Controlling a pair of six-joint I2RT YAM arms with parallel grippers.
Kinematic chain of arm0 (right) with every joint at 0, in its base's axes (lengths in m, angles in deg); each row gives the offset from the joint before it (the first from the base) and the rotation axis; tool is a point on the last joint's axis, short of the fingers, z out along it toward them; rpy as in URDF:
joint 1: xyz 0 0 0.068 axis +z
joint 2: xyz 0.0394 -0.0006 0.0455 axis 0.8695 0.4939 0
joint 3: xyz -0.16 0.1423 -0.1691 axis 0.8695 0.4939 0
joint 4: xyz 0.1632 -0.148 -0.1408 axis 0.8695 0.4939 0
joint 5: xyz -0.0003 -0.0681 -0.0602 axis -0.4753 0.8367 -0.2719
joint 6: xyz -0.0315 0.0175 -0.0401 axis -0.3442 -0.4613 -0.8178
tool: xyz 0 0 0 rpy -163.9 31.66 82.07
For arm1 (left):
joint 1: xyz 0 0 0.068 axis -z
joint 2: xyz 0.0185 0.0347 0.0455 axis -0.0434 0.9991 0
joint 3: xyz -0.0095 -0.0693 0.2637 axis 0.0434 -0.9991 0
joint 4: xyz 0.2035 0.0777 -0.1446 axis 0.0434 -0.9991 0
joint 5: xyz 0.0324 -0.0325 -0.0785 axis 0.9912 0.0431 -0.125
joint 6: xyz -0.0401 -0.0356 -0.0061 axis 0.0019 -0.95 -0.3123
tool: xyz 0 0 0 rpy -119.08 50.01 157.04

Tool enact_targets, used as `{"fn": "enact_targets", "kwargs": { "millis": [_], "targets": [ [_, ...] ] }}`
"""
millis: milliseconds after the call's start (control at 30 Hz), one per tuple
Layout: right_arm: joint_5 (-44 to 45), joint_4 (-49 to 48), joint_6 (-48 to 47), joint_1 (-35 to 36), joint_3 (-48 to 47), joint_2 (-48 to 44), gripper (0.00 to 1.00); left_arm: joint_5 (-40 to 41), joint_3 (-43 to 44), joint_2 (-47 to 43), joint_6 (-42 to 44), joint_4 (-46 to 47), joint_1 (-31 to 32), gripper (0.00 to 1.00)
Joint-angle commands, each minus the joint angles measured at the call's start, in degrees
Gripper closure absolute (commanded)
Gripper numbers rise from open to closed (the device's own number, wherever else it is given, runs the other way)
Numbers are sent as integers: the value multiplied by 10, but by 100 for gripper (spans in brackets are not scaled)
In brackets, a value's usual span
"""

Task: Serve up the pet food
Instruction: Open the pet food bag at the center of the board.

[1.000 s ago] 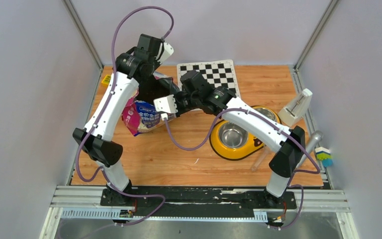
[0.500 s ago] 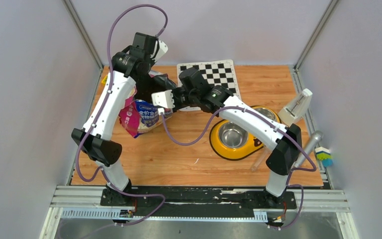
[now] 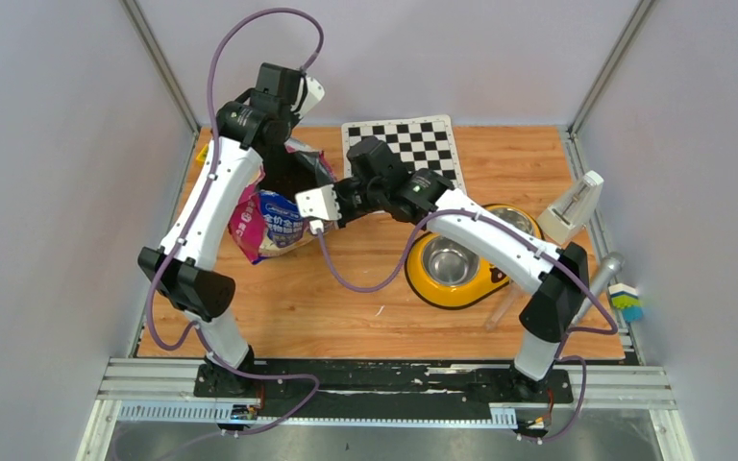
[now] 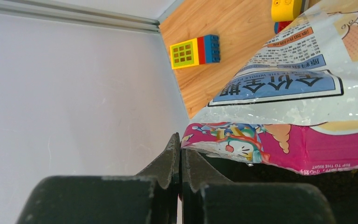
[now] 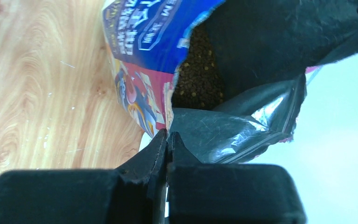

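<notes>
The glossy pink and blue cat food bag (image 3: pixel 271 223) stands at the back left of the wooden table. My left gripper (image 4: pixel 180 140) is shut on the pink edge of the bag's mouth (image 4: pixel 242 144). My right gripper (image 5: pixel 168 135) is shut on the opposite edge of the bag (image 5: pixel 144 37), at its dark inner lining. The mouth is pulled open between them. Dark brown kibble (image 5: pixel 198 79) shows inside the bag. In the top view both grippers, left (image 3: pixel 286 158) and right (image 3: pixel 319 187), are apart, at opposite sides of the bag's mouth.
A yellow double bowl (image 3: pixel 421 286) with steel cups sits right of centre. A checkerboard (image 3: pixel 413 144) lies at the back. A white wedge-shaped object (image 3: pixel 572 209), a clear tube (image 3: pixel 500 307) and a brush (image 3: pixel 625 301) are at the right. Toy bricks (image 4: pixel 196 50) lie behind the bag.
Both grippers have kept their hold on the bag. The left wrist shifted a little. The right wrist shifted left, then slightly back right. The bag moved a little with them.
</notes>
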Motion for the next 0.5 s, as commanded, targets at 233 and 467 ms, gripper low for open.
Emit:
{"fn": "enact_targets", "kwargs": {
  "millis": [233, 467],
  "targets": [
    [-53, 57, -28, 14, 102, -74, 90, 30, 78, -68, -24, 114, -1, 92],
    [-51, 62, 3, 12, 53, -86, 39, -21, 1, -118, -43, 95, 12, 38]
  ]
}}
